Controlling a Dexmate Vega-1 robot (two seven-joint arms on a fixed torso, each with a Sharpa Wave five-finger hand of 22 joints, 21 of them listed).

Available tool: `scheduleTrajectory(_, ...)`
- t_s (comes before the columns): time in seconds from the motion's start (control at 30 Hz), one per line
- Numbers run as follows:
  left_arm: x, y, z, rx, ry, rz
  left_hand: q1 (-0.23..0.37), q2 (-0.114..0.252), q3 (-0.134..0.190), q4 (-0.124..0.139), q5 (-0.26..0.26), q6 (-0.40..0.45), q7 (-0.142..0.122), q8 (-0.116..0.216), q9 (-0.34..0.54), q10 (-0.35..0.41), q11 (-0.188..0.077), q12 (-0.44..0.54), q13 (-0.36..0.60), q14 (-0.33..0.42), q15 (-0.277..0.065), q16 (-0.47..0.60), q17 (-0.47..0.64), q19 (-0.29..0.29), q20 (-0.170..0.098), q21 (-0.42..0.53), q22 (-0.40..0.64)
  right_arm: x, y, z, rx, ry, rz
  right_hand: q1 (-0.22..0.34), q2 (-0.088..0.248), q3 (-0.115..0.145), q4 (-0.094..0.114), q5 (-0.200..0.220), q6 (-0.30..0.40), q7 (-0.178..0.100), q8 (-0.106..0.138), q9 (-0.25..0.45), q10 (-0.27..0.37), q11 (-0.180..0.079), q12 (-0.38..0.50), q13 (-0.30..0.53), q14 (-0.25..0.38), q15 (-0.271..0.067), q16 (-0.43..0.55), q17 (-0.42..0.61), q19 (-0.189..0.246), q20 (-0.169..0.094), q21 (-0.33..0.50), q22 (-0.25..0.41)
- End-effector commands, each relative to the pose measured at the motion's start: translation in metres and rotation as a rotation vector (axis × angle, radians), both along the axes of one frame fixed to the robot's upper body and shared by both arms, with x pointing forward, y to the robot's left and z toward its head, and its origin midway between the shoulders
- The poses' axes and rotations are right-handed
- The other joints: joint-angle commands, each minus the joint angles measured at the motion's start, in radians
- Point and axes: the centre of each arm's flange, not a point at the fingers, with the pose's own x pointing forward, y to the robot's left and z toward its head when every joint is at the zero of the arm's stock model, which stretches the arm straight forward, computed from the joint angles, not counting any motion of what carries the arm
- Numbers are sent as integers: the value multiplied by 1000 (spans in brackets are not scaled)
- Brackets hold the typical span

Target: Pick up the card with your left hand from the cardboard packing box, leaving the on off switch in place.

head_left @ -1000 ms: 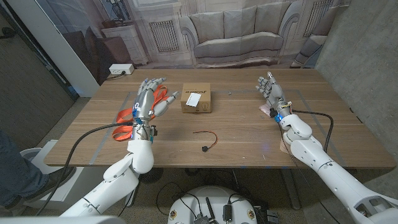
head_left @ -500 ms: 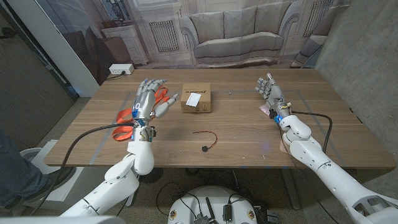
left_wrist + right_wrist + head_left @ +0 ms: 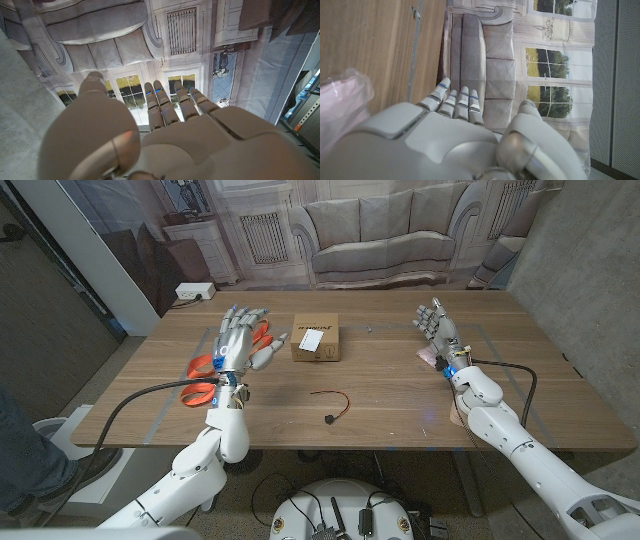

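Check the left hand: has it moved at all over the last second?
Yes, slightly. In the head view the left hand, open and holding nothing, has turned a little in place. It is no closer to the cardboard box.

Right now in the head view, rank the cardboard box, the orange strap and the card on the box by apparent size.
1. orange strap, partly hidden by the left hand
2. cardboard box
3. card

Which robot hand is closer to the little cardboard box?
The left hand. It is raised just beside the cardboard box, on the box's left in the head view. The right hand is farther off, across bare table.
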Motion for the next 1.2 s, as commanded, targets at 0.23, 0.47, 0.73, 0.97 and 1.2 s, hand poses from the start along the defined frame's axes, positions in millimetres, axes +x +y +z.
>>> scheduleTrajectory(0.23, -9, 0, 9, 78, 30, 115, 10, -4, -4, -7, -1, 21, -2, 3, 2, 22, -7, -4, 5, 20, -122, 8, 3, -5, -70, -1, 1, 3, -3, -2, 27, -6, 7, 4, 2, -1, -5, -2, 6, -4, 3, 2, 4, 0, 1, 4, 5, 8, -6, 5, 10, -6, -10, 3)
scheduleTrajectory(0.47, -9, -2, 11, 101, 60, 136, 12, -8, -8, -8, 1, 36, -6, 5, 1, 34, -11, -5, 5, 34, -128, 11, 2, -4, -70, 0, 1, 5, -2, -2, 24, -10, 10, 3, 3, -1, -5, -2, 7, -3, 3, 3, 5, 2, 1, 4, 5, 8, -6, 5, 10, -6, -12, 3)
scheduleTrajectory(0.73, -8, -7, 11, 128, 74, 176, 16, -12, -10, -11, 2, 42, -10, 4, 1, 41, -13, -7, 5, 43, -129, 13, 2, -2, -71, 1, 0, 2, -3, 4, 16, -11, 6, 2, 3, -2, -5, -2, 7, -5, 3, 3, 5, 1, 1, 4, 5, 8, -6, 5, 11, -5, -14, 3)
scheduleTrajectory(0.97, -6, -12, 9, 153, 67, 214, 25, -21, -12, -18, 4, 41, -18, 1, 1, 39, -15, -12, 5, 47, -131, 11, 1, 1, -68, 1, 0, -1, -3, 11, -2, -14, -7, 1, 3, -3, -5, -2, 7, -4, 3, 3, 4, 0, 1, 4, 5, 7, -6, 5, 11, -5, -18, 4)
scheduleTrajectory(1.2, -5, -13, 8, 179, 83, 251, 54, -37, -14, -36, 10, 23, -35, -11, 1, 28, -16, -23, 6, 49, -131, 6, 1, 3, -65, 1, -1, -1, -1, 14, -15, -15, -5, 0, 3, -3, -6, -2, 6, -4, 3, 3, 4, 2, 1, 4, 4, 8, -6, 5, 10, -4, -21, 4)
